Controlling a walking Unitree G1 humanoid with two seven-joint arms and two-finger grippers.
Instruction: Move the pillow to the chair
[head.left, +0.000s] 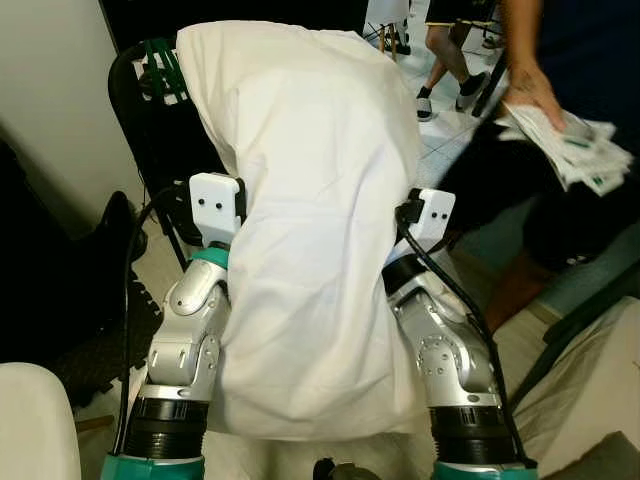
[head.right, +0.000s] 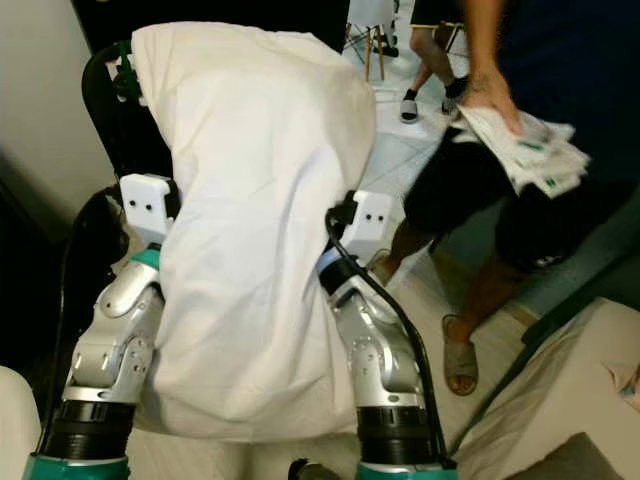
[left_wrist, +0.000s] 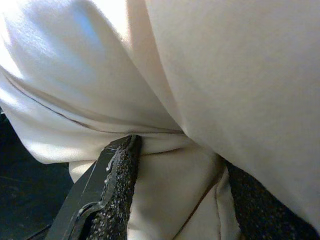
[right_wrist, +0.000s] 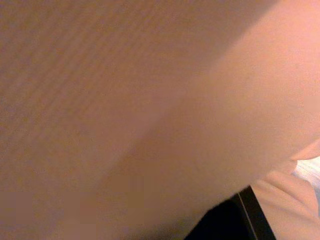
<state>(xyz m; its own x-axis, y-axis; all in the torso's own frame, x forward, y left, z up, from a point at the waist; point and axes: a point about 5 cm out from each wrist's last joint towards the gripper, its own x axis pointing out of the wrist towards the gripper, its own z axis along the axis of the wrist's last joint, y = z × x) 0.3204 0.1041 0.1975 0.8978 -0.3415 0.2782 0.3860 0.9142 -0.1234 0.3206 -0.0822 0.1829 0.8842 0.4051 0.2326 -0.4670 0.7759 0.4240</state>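
Large white fabric pillow (head.left: 310, 220) held between both forearms, long axis running away toward black metal chair (head.left: 150, 110) ahead. Left gripper (left_wrist: 175, 195): black fingers (left_wrist: 117, 190) pinch a fold between them. Right gripper: buried, grip cannot be told.

Both silver arms reach forward, side by side — the left hand (left_wrist: 170, 200) pinched on white fabric.

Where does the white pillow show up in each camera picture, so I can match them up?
Left eye: pillow centre, draped between both arms.
Right eye: pillow centre-left, between the arms.
Left wrist: pillow across the upper part, fabric between the claw's black fingers.
Right wrist: pillow pressed close, blurred.
Shared landmark: black chair behind the pillow.
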